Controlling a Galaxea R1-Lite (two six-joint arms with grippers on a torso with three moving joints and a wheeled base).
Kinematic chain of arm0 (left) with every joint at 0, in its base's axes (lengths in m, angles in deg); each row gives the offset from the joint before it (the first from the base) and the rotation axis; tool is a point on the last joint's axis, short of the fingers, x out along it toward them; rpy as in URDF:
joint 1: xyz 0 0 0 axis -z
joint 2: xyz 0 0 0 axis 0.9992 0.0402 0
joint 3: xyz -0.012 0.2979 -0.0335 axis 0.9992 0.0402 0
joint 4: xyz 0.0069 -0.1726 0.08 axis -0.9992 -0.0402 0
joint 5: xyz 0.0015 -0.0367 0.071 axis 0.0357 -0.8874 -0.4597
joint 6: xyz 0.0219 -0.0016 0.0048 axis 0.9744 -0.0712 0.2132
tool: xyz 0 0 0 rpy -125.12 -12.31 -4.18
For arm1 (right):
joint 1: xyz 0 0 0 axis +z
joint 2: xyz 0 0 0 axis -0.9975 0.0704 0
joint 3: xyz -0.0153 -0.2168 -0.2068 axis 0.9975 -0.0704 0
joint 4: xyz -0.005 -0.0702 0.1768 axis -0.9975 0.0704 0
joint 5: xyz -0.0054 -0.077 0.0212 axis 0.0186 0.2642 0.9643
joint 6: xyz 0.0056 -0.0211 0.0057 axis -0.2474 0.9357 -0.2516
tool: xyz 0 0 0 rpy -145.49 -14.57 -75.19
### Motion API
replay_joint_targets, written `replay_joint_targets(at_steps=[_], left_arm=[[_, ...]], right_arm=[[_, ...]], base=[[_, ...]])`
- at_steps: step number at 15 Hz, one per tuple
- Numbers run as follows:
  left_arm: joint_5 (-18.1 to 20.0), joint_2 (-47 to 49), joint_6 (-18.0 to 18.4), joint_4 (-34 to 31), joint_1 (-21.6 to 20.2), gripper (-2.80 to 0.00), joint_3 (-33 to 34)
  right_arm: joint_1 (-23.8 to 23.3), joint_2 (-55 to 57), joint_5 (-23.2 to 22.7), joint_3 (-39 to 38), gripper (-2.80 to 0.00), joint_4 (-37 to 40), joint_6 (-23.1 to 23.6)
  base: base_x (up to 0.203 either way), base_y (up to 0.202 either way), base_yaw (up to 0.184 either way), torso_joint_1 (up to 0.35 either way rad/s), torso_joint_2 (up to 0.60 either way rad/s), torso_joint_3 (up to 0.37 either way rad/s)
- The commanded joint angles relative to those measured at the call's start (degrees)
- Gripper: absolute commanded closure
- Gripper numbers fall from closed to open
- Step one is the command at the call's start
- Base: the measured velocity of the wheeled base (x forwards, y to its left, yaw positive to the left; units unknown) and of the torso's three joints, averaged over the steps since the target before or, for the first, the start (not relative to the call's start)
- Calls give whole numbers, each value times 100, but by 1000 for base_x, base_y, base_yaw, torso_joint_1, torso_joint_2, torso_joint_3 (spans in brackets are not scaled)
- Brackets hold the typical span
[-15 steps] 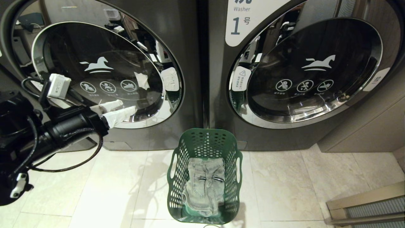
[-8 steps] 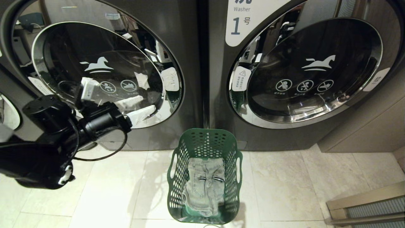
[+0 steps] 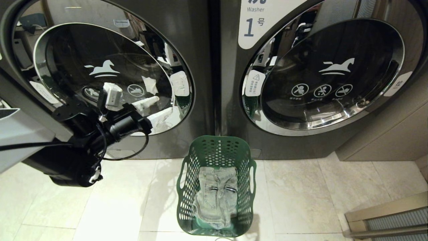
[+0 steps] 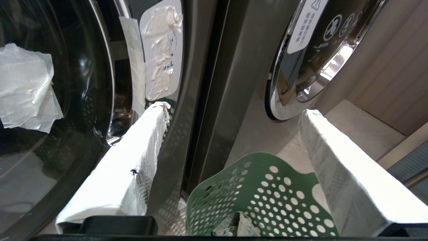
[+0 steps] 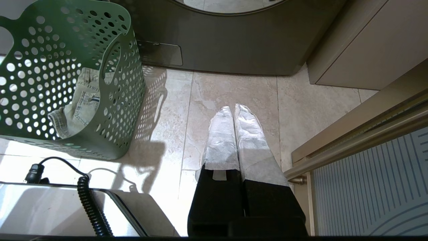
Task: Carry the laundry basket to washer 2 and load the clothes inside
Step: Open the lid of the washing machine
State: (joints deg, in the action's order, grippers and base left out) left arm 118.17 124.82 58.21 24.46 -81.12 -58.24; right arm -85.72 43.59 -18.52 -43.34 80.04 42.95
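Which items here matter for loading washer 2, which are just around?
In play: green laundry basket; jeans in it; left washer door, shut; left gripper, fingers open, at that door.
Just around: washer 1; right gripper, shut over floor tiles; coiled cable.

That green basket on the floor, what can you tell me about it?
The green basket looks like plastic, its walls full of round holes, with a handle slot in each long side. It stands upright on the pale floor tiles, before the gap between the two washers. Crumpled light denim clothing lies inside. Neither hand touches it.
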Motion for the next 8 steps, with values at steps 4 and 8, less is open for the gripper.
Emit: replay_joint_targets(at_steps=[4, 8], left_arm=[[-211, 416, 231, -319, 22, -280, -771], [-298, 673, 311, -936, 134, -280, -1634]], right_arm=[[2, 4, -5, -5, 0, -3, 5], [1, 1, -5, 0, 0, 1, 6]], base=[[0, 0, 0, 0, 0, 0], [0, 0, 0, 0, 0, 0]])
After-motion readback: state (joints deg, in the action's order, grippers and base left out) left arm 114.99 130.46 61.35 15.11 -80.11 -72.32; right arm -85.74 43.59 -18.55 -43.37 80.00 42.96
